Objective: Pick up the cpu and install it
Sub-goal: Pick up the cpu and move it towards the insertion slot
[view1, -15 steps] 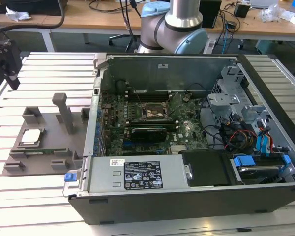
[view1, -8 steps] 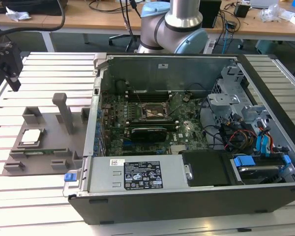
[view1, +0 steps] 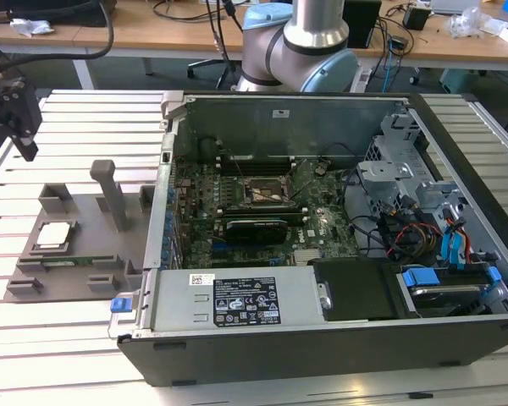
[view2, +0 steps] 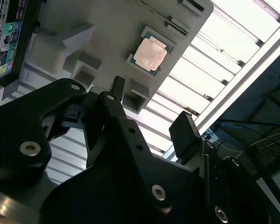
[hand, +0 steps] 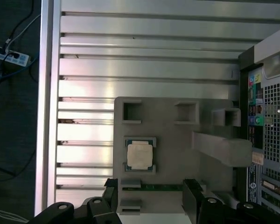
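Note:
The cpu (view1: 52, 235) is a small square chip with a silvery top, lying flat in a recess of the grey fixture block (view1: 85, 216) at the exterior view's left. It also shows in both wrist views: cpu (view2: 150, 55), cpu (hand: 140, 155). My black gripper (view1: 24, 142) hangs in the air above and behind the fixture, well clear of the chip. In the first wrist view the gripper (hand: 151, 193) is open, its two fingers wide apart with nothing between them. The second wrist view shows the gripper (view2: 149, 114) the same way. The dark socket frame (view1: 267, 190) sits on the motherboard.
The open computer case (view1: 322, 338) lies on the slatted metal table (view1: 93, 118), right of the fixture. A tall grey post (view1: 110, 190) rises from the fixture beside the chip. A thin green memory stick (view1: 68, 260) lies in a slot near the fixture's front.

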Motion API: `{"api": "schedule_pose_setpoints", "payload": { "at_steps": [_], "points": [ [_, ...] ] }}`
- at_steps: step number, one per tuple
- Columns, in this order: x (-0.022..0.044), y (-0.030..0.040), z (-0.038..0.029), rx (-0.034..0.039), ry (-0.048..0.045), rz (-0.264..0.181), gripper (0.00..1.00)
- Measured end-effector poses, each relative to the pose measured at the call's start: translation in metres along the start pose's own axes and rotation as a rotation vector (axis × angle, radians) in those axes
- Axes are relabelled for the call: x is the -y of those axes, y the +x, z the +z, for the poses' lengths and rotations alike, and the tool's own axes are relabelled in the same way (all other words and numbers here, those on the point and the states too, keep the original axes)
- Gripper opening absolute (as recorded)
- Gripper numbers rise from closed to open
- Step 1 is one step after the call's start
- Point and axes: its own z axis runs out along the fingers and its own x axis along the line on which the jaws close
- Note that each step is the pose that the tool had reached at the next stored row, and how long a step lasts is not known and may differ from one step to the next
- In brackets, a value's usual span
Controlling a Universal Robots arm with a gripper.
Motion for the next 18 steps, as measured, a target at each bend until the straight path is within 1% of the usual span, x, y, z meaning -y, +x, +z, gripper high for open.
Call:
{"api": "schedule_pose_setpoints", "payload": {
  "at_steps": [8, 18],
  "points": [
    [0.0002, 0.0002, 0.0095, 0.0001, 0.0000, 0.000, 0.66],
    [0.0005, 0.0004, 0.0174, 0.0001, 0.0000, 0.000, 0.66]
  ]
}}
